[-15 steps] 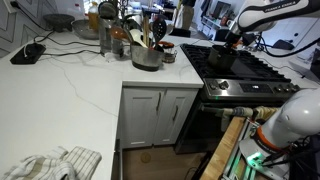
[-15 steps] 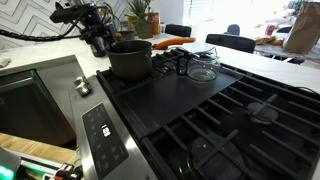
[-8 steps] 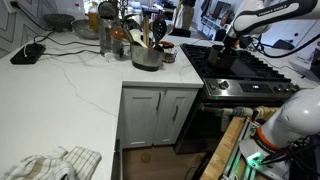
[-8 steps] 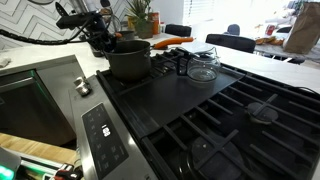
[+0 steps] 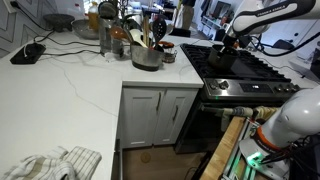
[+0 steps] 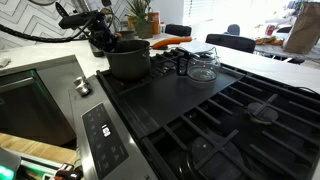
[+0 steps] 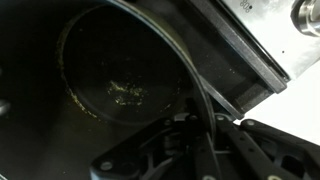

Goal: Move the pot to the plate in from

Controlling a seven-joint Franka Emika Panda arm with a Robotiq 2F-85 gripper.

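Observation:
A dark metal pot stands on the stove's black burner plates, at the end next to the white counter. In both exterior views my gripper comes down over the pot's rim on the counter side. It is shut on that rim. The wrist view looks straight down into the pot, whose bottom is dark and speckled. There the thin rim runs between the fingers of my gripper. From the far side the pot shows small under my gripper.
A clear glass vessel sits on the grate just beyond the pot. The stove's control panel runs along its front edge. On the white counter stand a utensil crock, bottles and jars. A cloth lies near its front.
The jaws have closed on the pot's rim. The arm settled slightly lower by the pot. The pot has moved slightly.

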